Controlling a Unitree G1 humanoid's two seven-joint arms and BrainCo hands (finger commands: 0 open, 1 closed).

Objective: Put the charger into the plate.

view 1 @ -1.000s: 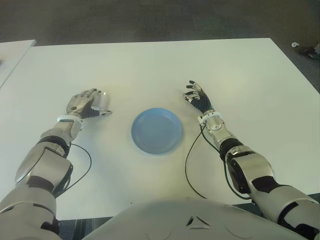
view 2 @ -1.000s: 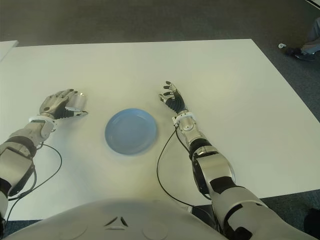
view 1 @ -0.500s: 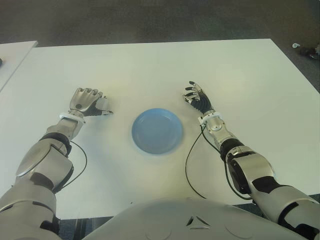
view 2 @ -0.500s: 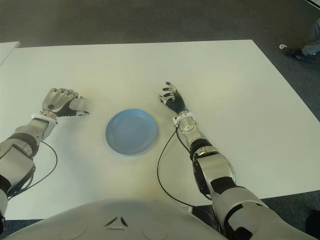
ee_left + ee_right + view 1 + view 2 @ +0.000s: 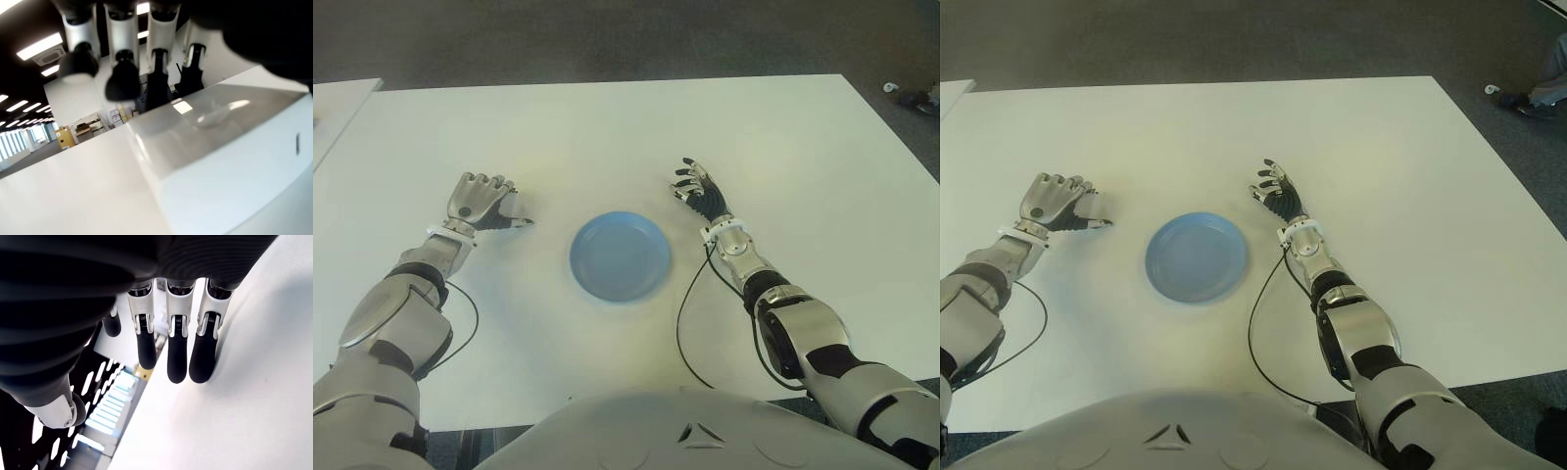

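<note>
A white table is shown with a blue plate at its centre, flanked by both hands. The left hand is seen to the left of the plate, its fingers curled over the far side of the charger, a white rectangular block that lies under and just beyond the fingertips on the plate side, still down at the table surface. Whether the fingers already press on the block cannot be told; a closing or just-made grasp is judged. The charger is judged to be light, rigid and smooth-sided, hence liable to slip; it would best be taken across its two broad opposite faces, thumb against fingers, near its middle rather than at a corner. The right hand is shown to the right of the plate, its fingers loosely extended, side by side and holding nothing.
</note>
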